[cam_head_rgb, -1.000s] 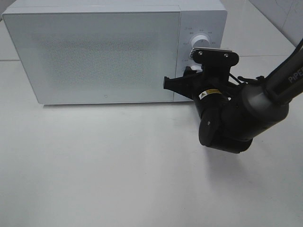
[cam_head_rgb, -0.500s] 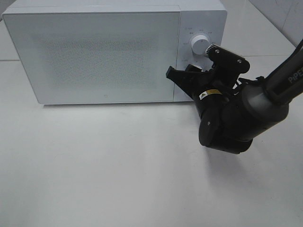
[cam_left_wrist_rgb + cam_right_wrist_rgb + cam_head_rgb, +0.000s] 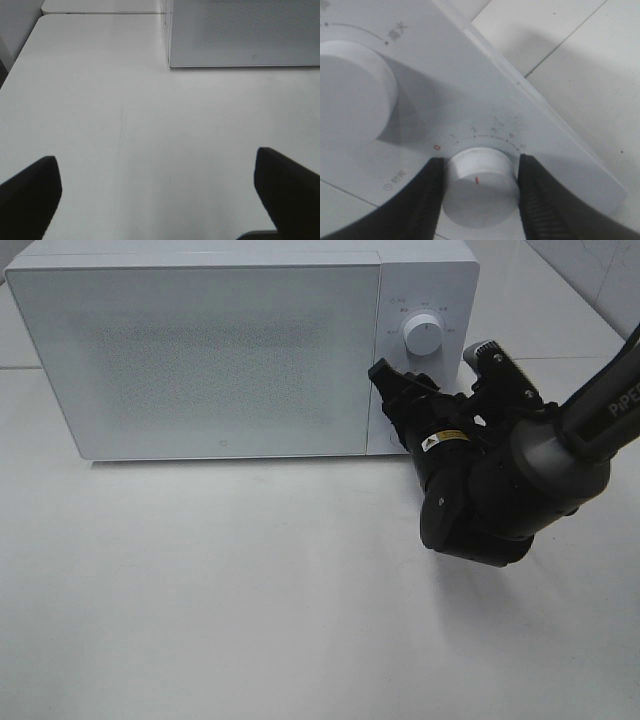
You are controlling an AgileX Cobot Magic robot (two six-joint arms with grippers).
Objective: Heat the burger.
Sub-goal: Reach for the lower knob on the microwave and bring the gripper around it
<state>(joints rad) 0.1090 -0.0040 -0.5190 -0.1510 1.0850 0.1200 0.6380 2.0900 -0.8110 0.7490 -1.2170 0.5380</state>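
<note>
The burger is out of view. The white microwave (image 3: 200,350) stands at the back of the table with its door closed. My right gripper (image 3: 432,368) is pressed against its control panel, below the upper dial (image 3: 421,335). In the right wrist view the right gripper (image 3: 479,172) is shut on the lower dial (image 3: 479,186), with one finger (image 3: 427,200) on each side of it. The dial's red mark points toward the scale's numbers. My left gripper (image 3: 157,200) hangs open over bare table, nothing between its fingers (image 3: 30,195), and the exterior view does not show it.
The microwave's front lower corner (image 3: 245,35) appears in the left wrist view, well ahead of the left gripper. The right arm's dark bulk (image 3: 500,490) sits over the table in front of the control panel. A table seam runs behind the microwave.
My right gripper has twisted clockwise about the lower dial while staying on it, uncovering the upper dial. Nothing else has moved.
</note>
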